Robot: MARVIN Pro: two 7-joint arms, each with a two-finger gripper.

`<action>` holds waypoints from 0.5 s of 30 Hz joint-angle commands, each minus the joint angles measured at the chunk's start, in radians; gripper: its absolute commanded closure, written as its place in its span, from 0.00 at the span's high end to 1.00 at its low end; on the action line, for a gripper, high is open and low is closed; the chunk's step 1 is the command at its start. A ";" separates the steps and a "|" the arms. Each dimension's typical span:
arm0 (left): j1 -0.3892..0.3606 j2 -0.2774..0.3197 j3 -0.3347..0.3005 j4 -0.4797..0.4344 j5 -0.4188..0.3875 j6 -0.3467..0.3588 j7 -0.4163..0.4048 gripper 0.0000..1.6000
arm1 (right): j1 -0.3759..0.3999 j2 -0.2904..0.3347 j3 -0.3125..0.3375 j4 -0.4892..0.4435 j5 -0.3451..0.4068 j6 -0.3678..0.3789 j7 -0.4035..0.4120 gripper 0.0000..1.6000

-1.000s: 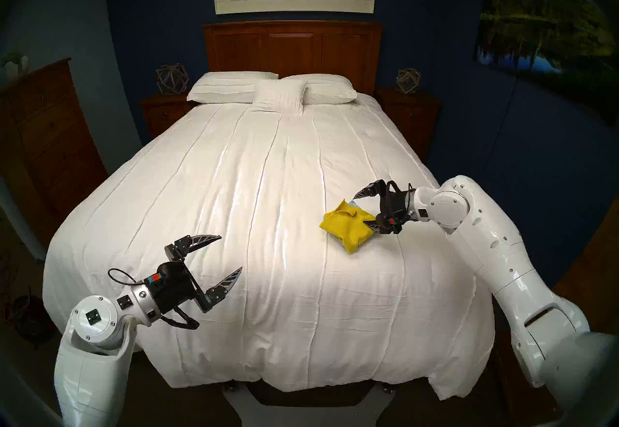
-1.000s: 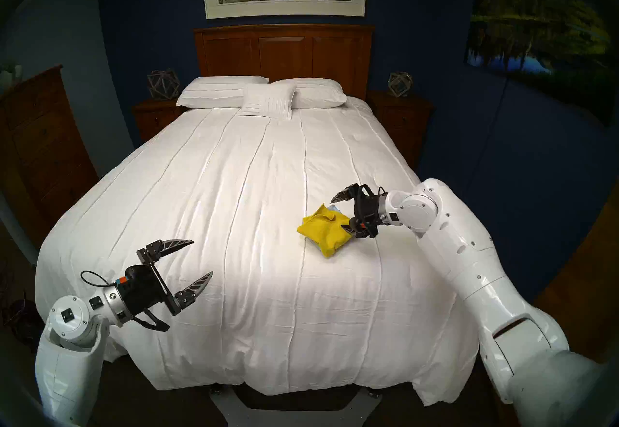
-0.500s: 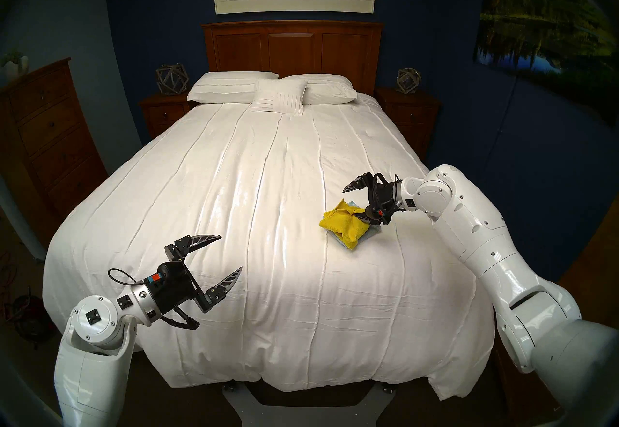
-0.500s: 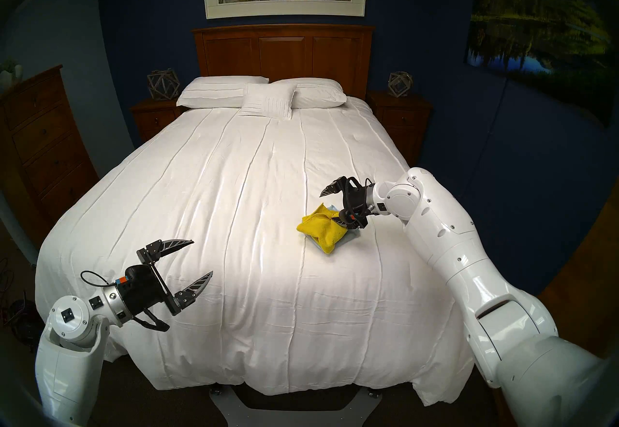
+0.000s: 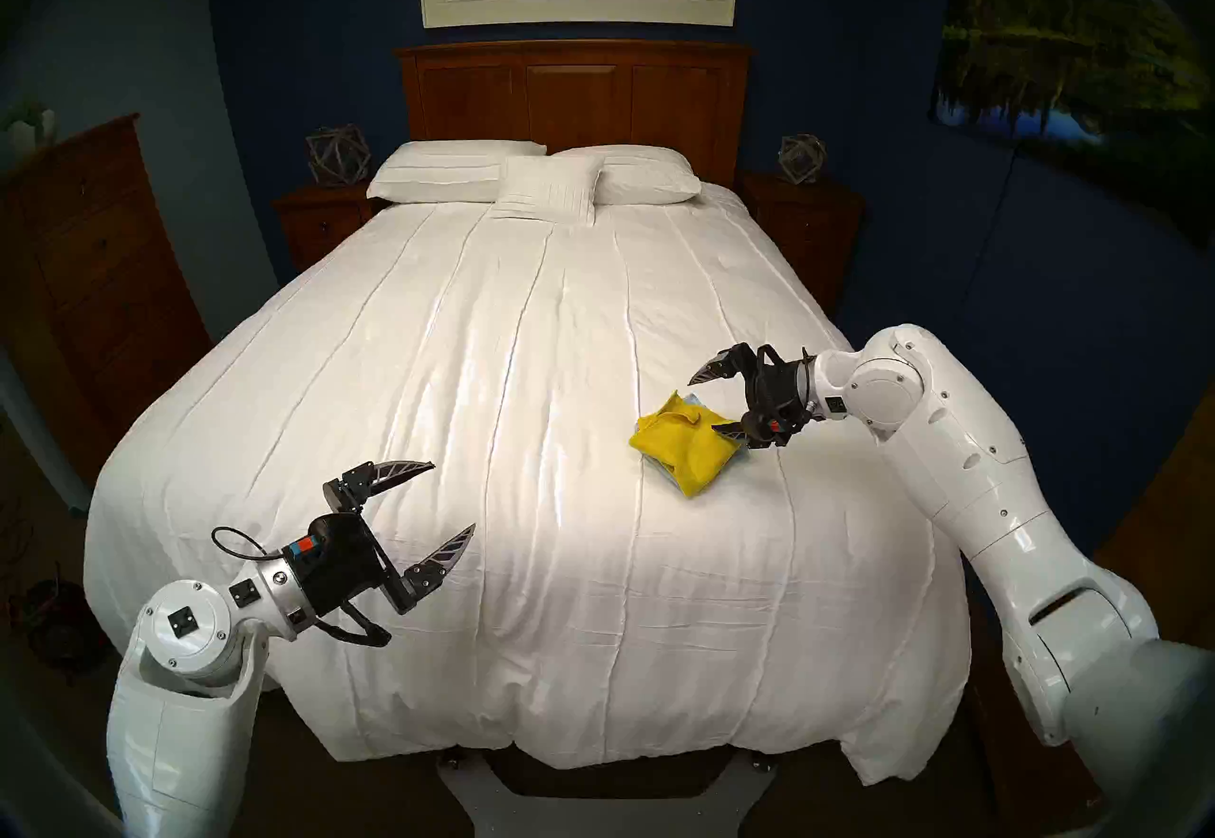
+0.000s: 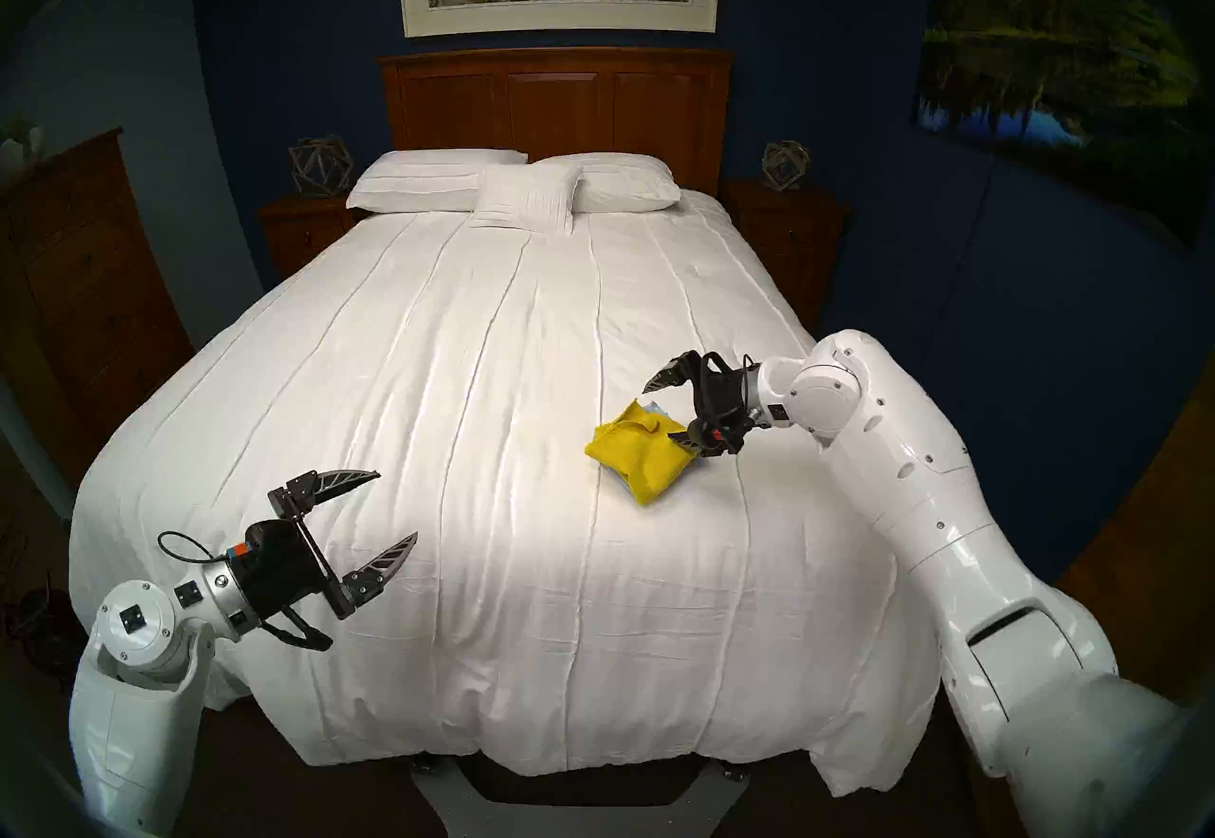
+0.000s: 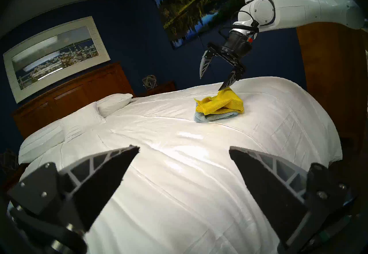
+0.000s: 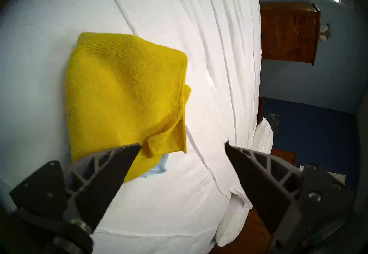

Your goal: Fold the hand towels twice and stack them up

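Right gripper (image 5: 713, 406) backed off slightly versus half second ago, fingers spread, empty, lower tip at raised corner of bright yellow microfibre cloth (image 5: 684, 445). Yellow stacked on pale blue stitched cloth (image 7: 211, 117), right side of white bedspread (image 5: 500, 422). Stack looks done; top fold untidy. Left gripper (image 5: 447, 504) spread, idle, unmoved.

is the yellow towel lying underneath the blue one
No, the yellow towel lies on top of the pale blue towel, which only peeks out below it.

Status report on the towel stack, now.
Left gripper open, idle over the bedspread. Right gripper open, one finger at the yellow towel. Yellow stacked on the blue towel, top fold rumpled. Nothing in the way.
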 commanded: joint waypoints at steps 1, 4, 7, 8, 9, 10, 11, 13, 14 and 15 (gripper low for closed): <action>-0.001 0.002 -0.004 -0.018 -0.003 0.001 -0.001 1.00 | -0.047 0.039 0.032 -0.053 0.012 0.019 -0.006 1.00; -0.001 0.001 -0.004 -0.018 -0.002 0.001 -0.001 1.00 | -0.056 0.049 0.047 -0.069 0.015 0.022 -0.008 1.00; -0.001 0.001 -0.004 -0.017 -0.002 0.000 -0.002 1.00 | -0.057 0.055 0.066 -0.092 0.031 0.023 -0.011 1.00; -0.002 0.001 -0.004 -0.017 -0.002 0.000 -0.002 1.00 | -0.056 0.057 0.068 -0.097 0.032 0.021 -0.010 1.00; -0.002 0.001 -0.004 -0.017 -0.002 0.000 -0.002 1.00 | -0.055 0.056 0.072 -0.103 0.038 0.015 -0.014 1.00; -0.002 0.001 -0.004 -0.017 -0.002 0.000 -0.002 1.00 | -0.054 0.053 0.078 -0.108 0.049 0.018 -0.013 1.00; -0.002 0.001 -0.004 -0.016 -0.002 0.000 -0.002 1.00 | -0.051 0.051 0.080 -0.115 0.052 0.014 -0.014 1.00; -0.002 0.000 -0.004 -0.016 -0.002 0.000 -0.002 1.00 | -0.046 0.044 0.083 -0.126 0.066 0.016 -0.011 1.00; -0.002 0.000 -0.004 -0.016 -0.002 0.000 -0.003 1.00 | -0.043 0.039 0.085 -0.130 0.072 0.021 -0.007 1.00; -0.002 0.000 -0.004 -0.016 -0.002 0.000 -0.003 1.00 | -0.036 0.036 0.080 -0.131 0.066 0.020 -0.003 1.00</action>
